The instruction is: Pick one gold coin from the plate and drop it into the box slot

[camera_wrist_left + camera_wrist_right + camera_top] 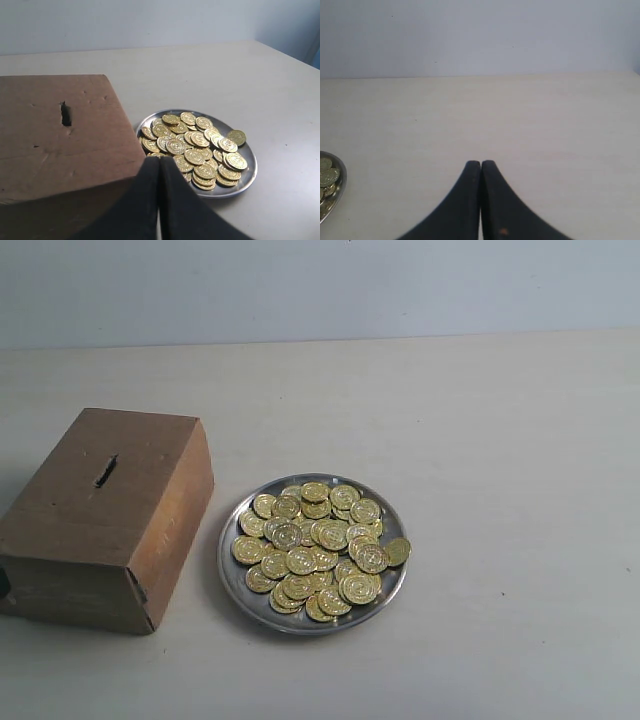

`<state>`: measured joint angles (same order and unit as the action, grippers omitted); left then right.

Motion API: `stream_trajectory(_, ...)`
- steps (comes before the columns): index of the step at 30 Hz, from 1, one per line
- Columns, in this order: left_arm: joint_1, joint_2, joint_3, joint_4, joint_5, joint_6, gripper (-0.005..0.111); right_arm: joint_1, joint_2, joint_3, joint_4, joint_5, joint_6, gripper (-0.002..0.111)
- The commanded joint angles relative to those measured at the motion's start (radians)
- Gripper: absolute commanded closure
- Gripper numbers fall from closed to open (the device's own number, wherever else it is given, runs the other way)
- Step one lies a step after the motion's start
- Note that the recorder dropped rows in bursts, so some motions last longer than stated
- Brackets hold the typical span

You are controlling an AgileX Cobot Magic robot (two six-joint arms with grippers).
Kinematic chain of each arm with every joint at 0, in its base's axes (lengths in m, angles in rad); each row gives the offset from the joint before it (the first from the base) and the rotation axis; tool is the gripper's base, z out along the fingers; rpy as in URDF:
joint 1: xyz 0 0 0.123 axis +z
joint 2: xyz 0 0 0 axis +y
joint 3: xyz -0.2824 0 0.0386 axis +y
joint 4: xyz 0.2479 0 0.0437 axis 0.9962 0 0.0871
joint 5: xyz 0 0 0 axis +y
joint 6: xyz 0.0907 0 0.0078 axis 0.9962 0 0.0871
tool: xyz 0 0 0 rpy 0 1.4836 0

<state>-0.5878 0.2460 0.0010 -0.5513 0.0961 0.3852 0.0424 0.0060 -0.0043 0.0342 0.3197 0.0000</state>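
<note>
From my end, the exterior view has the box (pixel 105 515) at lower left with the slot (pixel 105 471) in its top face. The plate (pixel 222 560) sits just right of it, near the middle, heaped with gold coins (pixel 315 550). The left gripper (pixel 159 167) has its fingers pressed together on nothing, box and plate right ahead. The right gripper (pixel 480 167) is closed up too, over bare table (pixel 545 125).
</note>
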Motion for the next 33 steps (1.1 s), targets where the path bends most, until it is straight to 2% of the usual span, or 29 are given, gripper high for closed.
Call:
stream_trajectory(1,-0.007,-0.005,-0.001,-0.002,-0.003,0.004,0.107,-0.007,-0.006,0.004,0.003,-0.014,0.0,0.108)
stream_trajectory(18,0.0,-0.011,-0.001,0.001,-0.003,0.004,0.107,-0.007,-0.006,0.004,0.003,-0.014,0.0,0.108)
stream_trajectory(20,0.055,-0.028,-0.001,0.056,0.003,0.031,0.107,-0.007,-0.006,0.004,0.003,-0.014,0.0,0.108)
stream_trajectory(24,0.235,-0.092,-0.001,0.069,0.022,0.031,0.107,-0.007,-0.006,0.004,0.003,-0.014,0.0,0.108)
stream_trajectory(27,0.337,-0.137,-0.001,0.09,0.04,0.031,0.107,-0.007,-0.006,0.004,0.003,-0.014,0.0,0.108)
stream_trajectory(30,0.393,-0.178,-0.001,0.104,0.058,0.031,0.107,-0.007,-0.006,0.004,0.003,-0.014,0.0,0.108)
stream_trajectory(33,0.422,-0.226,-0.001,0.129,0.087,0.031,0.107,-0.007,-0.006,0.004,0.003,-0.014,0.0,0.108)
